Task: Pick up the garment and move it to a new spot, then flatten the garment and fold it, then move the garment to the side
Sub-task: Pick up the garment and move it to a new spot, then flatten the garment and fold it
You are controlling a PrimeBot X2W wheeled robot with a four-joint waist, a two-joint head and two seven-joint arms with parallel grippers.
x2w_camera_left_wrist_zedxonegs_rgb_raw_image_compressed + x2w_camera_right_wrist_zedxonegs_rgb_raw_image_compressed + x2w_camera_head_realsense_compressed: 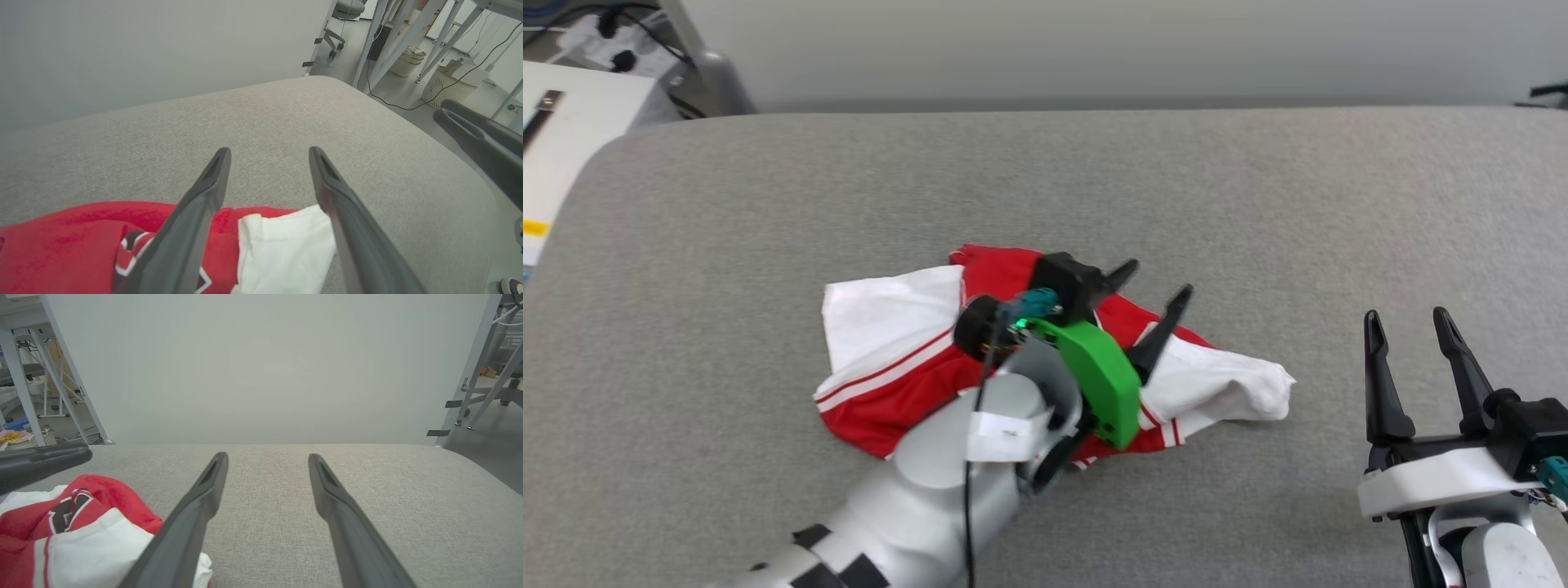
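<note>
garment (894,371): crumpled on grey bench (1094,180).
left tool (1158,278): spread apart above garment.
right tool (1405,313): spread apart, garment's 3 o'clock.

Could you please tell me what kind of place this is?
Probably a robotics lab or workshop, not a home: metal frame legs, a loose cable on the floor and baskets lie beyond the grey padded surface.

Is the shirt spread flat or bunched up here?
Bunched up: the shirt lies in a rumpled heap on the grey surface, its cloth creased and doubled over itself.
</note>
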